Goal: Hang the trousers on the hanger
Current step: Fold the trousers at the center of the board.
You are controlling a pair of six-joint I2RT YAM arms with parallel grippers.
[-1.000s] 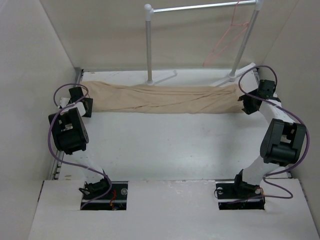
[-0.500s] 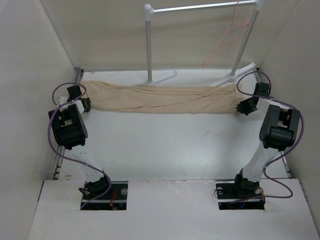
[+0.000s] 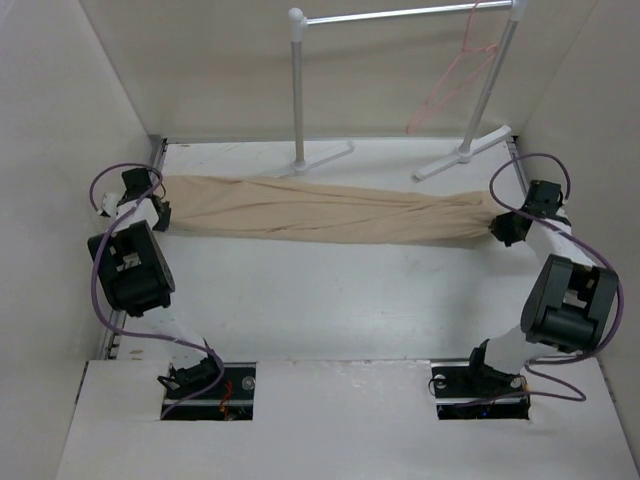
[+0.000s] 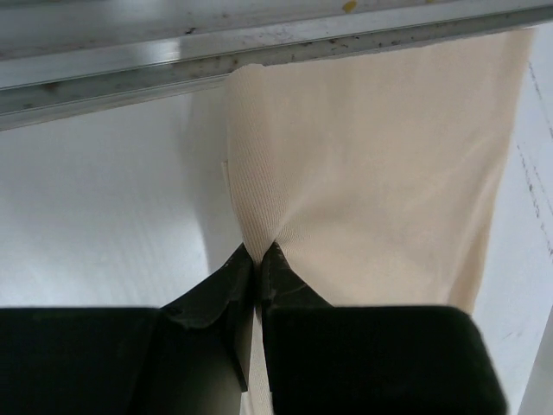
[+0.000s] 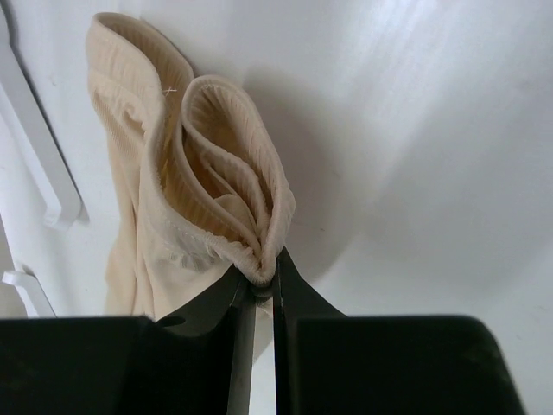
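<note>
The beige trousers (image 3: 320, 212) stretch across the table between both arms, pulled taut and slightly twisted. My left gripper (image 3: 158, 212) is shut on their left end; the cloth (image 4: 363, 164) fans out from between the black fingers (image 4: 289, 290). My right gripper (image 3: 497, 228) is shut on the right end, with the ribbed waistband (image 5: 233, 186) bunched and pinched at the fingertips (image 5: 263, 278). The thin pink hanger (image 3: 452, 80) hangs from the rack's bar at the back right, apart from both grippers.
The white garment rack (image 3: 297, 90) stands at the back with its feet (image 3: 460, 157) on the table behind the trousers. White walls close in on left, right and back. A metal rail (image 4: 259, 54) runs along the table's left edge.
Both grippers have closed on the ends of the trousers. The trousers have come off the back of the table toward the arms and are now stretched between the grippers.
</note>
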